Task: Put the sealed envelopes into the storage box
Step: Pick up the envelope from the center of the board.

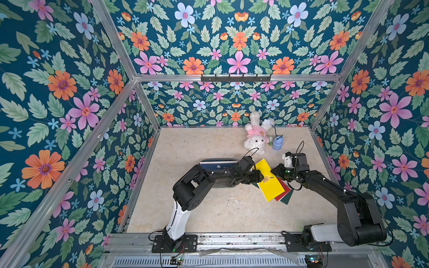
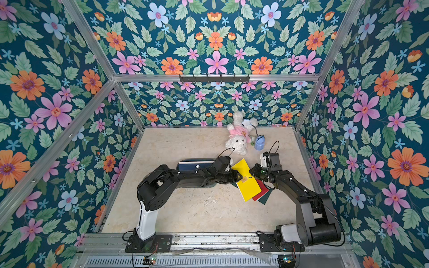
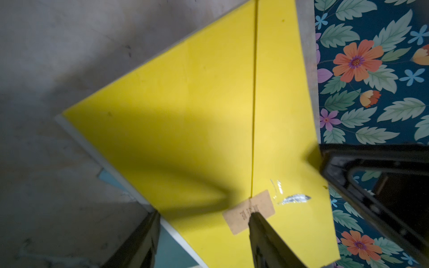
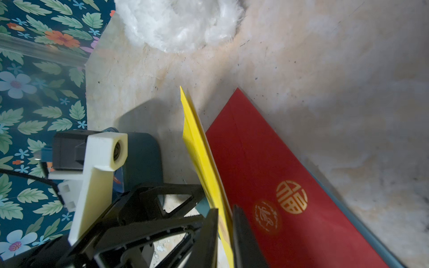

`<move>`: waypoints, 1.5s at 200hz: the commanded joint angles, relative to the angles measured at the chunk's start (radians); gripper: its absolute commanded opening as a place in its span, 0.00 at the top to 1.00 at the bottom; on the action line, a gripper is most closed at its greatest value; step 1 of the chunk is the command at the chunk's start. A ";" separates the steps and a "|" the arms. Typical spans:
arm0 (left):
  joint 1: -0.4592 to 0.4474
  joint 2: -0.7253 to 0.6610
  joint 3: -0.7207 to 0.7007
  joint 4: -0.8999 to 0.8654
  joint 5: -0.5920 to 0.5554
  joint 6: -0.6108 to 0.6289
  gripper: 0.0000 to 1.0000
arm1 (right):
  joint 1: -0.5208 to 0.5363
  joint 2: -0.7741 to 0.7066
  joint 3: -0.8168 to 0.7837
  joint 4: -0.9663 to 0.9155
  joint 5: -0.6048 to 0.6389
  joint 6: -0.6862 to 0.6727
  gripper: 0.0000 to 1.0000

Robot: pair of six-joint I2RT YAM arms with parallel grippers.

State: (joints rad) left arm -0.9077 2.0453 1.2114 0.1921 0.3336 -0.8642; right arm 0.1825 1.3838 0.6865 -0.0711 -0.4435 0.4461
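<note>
From where I stand, the right gripper [image 4: 225, 208] is pinching one edge of the yellow envelope [image 1: 269, 183]. Its jaws press onto the paper from both sides, and that side looks tilted up off the red envelope [image 4: 278, 174] beneath. The left gripper [image 3: 204, 213] is spread wide close by, one finger over the brown seal sticker [image 3: 249, 211] and the other at the envelope's edge, gripping nothing. Yellow tops a fanned pile, with red and a dark green envelope [image 1: 287, 198] poking out below. The pile lies on the desk [image 1: 209, 208] just beside the storage box [image 1: 218, 160], which sits largely under the left arm with a navy envelope [image 2: 190, 165] already inside. The step in hand looks like lifting yellow alone clear of the pile. I'd keep the pinch firm and raise it slowly, since paper that thin will flop and could drag red along. The left gripper should either press the pile down or back away, because it and its arm stand between the envelope and the box. After that, carry the envelope low and flat over the rim and let go only once it lies inside.
</note>
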 commanded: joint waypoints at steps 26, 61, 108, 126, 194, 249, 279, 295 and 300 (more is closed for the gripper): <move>-0.002 -0.008 -0.005 0.018 0.013 0.000 0.34 | 0.026 0.015 0.013 -0.060 0.017 -0.041 0.84; -0.002 -0.015 -0.009 0.019 0.012 0.000 0.33 | 0.028 0.003 0.030 -0.080 0.063 -0.056 0.93; -0.002 -0.030 -0.015 0.025 0.004 0.001 0.29 | 0.028 -0.039 0.056 -0.128 0.167 -0.075 0.99; -0.002 -0.030 -0.016 0.026 0.004 0.002 0.28 | 0.028 -0.042 0.057 -0.128 0.169 -0.076 0.99; -0.002 -0.043 -0.032 0.089 0.043 0.002 0.32 | 0.028 -0.016 0.048 -0.108 0.143 -0.059 1.00; -0.002 -0.040 -0.025 0.102 0.043 -0.001 0.32 | 0.013 -0.026 0.020 -0.053 0.060 -0.029 1.00; -0.002 -0.096 -0.040 0.109 0.059 0.011 0.32 | -0.004 -0.085 -0.007 0.006 0.013 -0.035 1.00; -0.002 -0.153 -0.051 0.097 0.060 0.031 0.32 | -0.004 -0.131 -0.011 0.029 0.002 -0.067 1.00; -0.002 -0.176 -0.053 0.086 0.058 0.041 0.32 | -0.004 -0.146 -0.011 0.035 0.002 -0.072 1.00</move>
State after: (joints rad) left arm -0.9108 1.9392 1.1671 0.2687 0.3801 -0.8635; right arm 0.1780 1.2911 0.6777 -0.1112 -0.4023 0.4084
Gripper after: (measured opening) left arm 0.680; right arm 0.062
